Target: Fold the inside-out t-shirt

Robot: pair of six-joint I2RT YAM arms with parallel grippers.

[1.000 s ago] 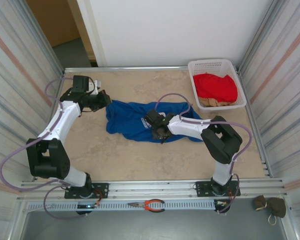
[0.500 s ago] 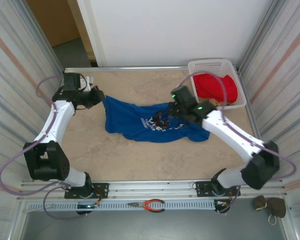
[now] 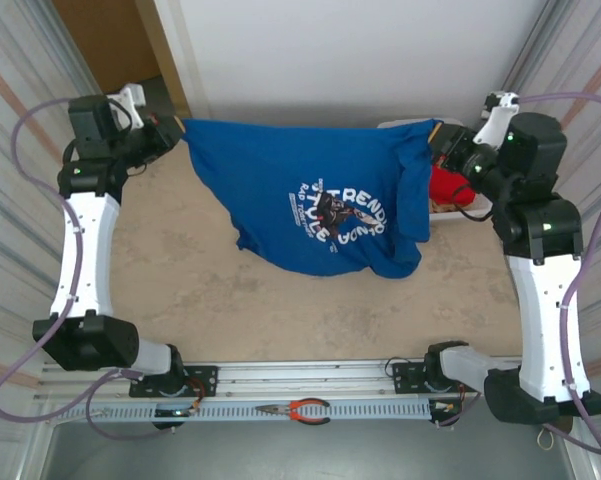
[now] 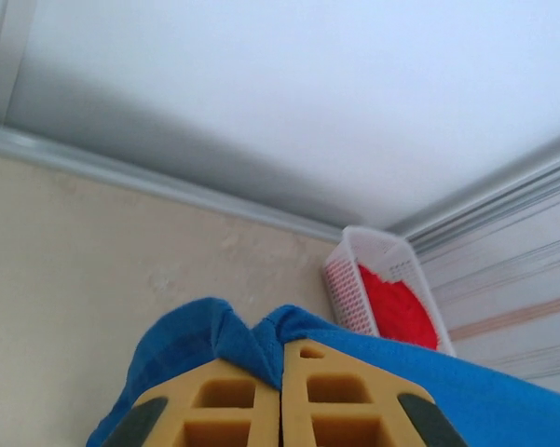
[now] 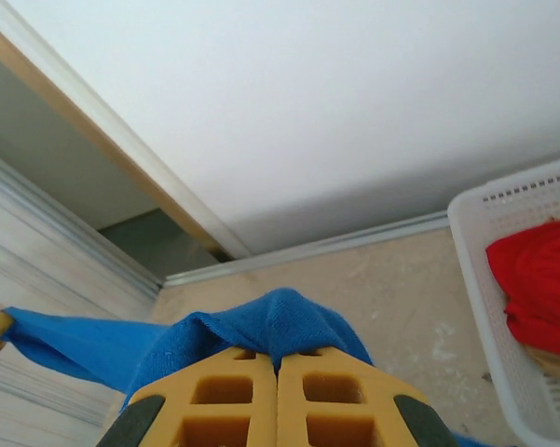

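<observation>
The left fingers [image 3: 177, 130] are closed on one upper corner of the blue t-shirt [image 3: 280, 180]. The right fingers [image 3: 442, 148] are closed on the opposite upper corner. The t-shirt hangs spread between them above the surface [image 3: 180, 290], with its white lettering facing the top camera. A white basket [image 5: 484, 279] containing a red garment [image 5: 540, 270] stands at the far right corner.

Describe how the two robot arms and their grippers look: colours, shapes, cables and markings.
The left arm and right arm have smooth white link shells joined by boxy black joint housings, with thin lilac cables looping alongside. Small green lights glow on the right arm. The left gripper and right gripper each have two blocky yellow fingers with rectangular cut-outs and dark grey corner pads.
</observation>
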